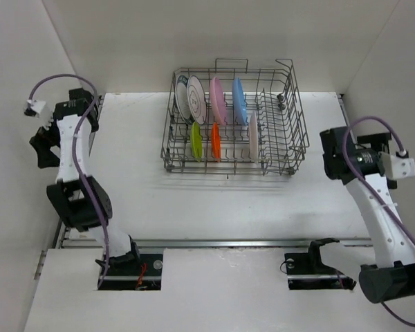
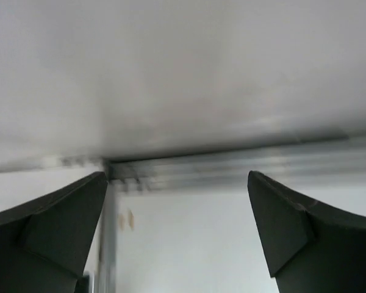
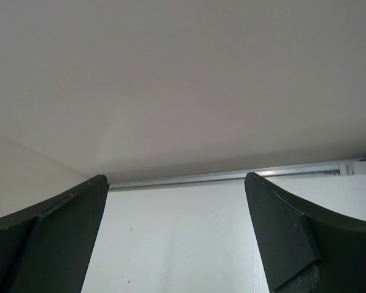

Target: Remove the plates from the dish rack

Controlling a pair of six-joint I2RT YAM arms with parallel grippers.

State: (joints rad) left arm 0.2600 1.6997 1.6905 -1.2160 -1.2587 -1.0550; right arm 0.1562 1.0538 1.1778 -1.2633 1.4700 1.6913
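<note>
From above, the dish rack point(image 1: 278, 131) is seen at the far middle of the table point(image 1: 194, 200), and all the plates point(image 1: 239, 104) are stood on edge between its tines; by that slotting they are kept apart, so each is judged liftable straight upward. In the back row a patterned plate point(image 1: 182, 97), a white-faced plate point(image 1: 196, 99), the pink plate point(image 1: 217, 101) and the blue plate point(image 1: 239, 98) are lined up; in the front row the lime green plate point(image 1: 196, 139), the orange plate point(image 1: 216, 141) and a pale plate point(image 1: 253, 137) are set. No plate is seen in the rack's right-hand part. The left gripper point(image 1: 45, 146) is held out by the left wall, well apart from the rack; the right gripper point(image 1: 334, 153) is held near the rack's right end, not touching it. Bare table is seen in front of the rack and at both sides, judged enough room for setting plates down; because of the rack's tall wire sides, an approach from above is judged necessary.

In the left wrist view, the left gripper point(image 2: 177, 235) is shown spread wide, with nothing between its fingers point(image 2: 55, 229); only wall, a metal rail point(image 2: 244, 165) and bare table are framed, and the rack is not in sight.

In the right wrist view, the right gripper point(image 3: 177, 241) is likewise shown wide apart and nothing is held between its fingers point(image 3: 305, 241); wall and the table's far edge are seen, and no plate is framed.
</note>
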